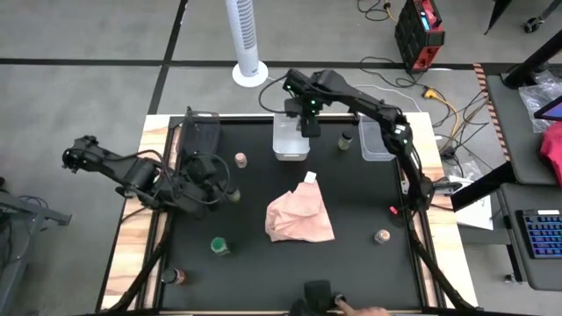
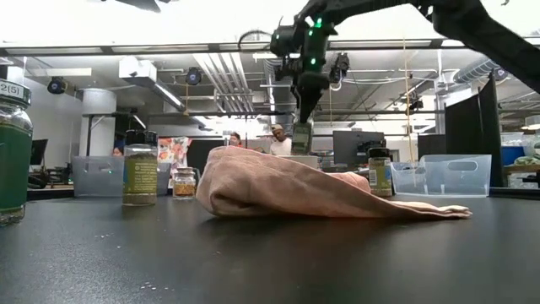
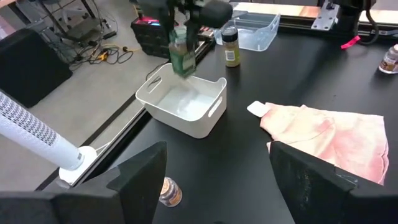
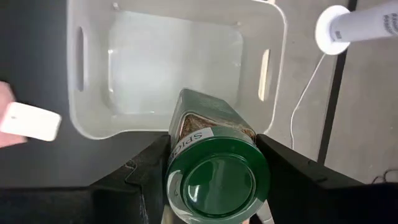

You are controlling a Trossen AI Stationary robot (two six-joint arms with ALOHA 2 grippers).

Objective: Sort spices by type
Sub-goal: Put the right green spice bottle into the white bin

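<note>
My right gripper (image 1: 308,123) hangs over the white bin (image 1: 290,142) at the table's far side, shut on a spice jar (image 4: 214,163) with a green lid. My left gripper (image 3: 217,186) stands open over the table's left part, nothing between its fingers. A tan-lidded jar (image 1: 240,160) stands upright on the table nearby, as do a dark-lidded jar (image 1: 345,140) beside the bin, a green-lidded one (image 1: 219,247) and a tan-lidded one (image 1: 382,237). Another jar (image 1: 178,277) is at the near left corner. My right gripper pinches the jar between its two fingers (image 4: 149,171), on opposite sides just below the green lid (image 4: 217,180). The fingers come from above, slanting down. The jar (image 3: 182,56) hangs below them, lid uppermost and slightly tilted, clear above the white bin.
A pink cloth (image 1: 300,216) lies crumpled at the table's middle. A clear bin (image 1: 378,140) sits at the far right beside the white one. A dark tray (image 1: 200,136) stands at the far left. A white tower fan (image 1: 246,35) stands on the floor beyond the far edge.
</note>
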